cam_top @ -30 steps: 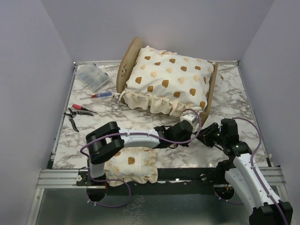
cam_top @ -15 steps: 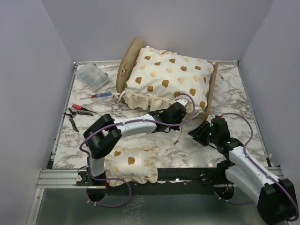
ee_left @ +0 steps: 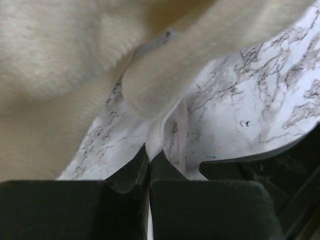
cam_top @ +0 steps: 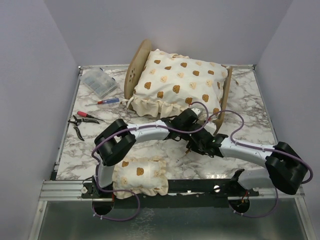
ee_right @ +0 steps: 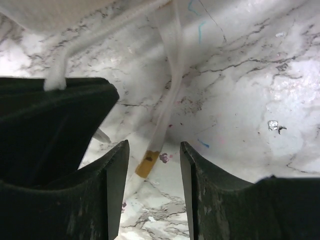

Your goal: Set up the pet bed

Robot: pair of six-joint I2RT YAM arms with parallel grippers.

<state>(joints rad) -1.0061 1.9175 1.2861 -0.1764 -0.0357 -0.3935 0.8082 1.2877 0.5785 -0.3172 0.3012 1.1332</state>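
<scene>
— Where was the pet bed (cam_top: 134,70)?
— At the far middle of the table (cam_top: 250,110), under the ruffled cushion (cam_top: 180,85).
— The grippers?
— The left gripper (ee_left: 149,159) pinched a cushion tie (ee_left: 155,135). The right gripper (ee_right: 153,150) stood half-wide, straddling a loose tie end (ee_right: 165,112).

Three plain, pale lilac-grey walls close in the space: a left wall (cam_top: 30,75), a back wall (cam_top: 170,25) and a right wall (cam_top: 295,75). Between them lies a white table top (cam_top: 252,107) veined in grey like marble, with an aluminium rail (cam_top: 62,189) along its near edge and a brushed metal sheet (cam_top: 175,225) below. The light is soft and even, glossing the marble
</scene>
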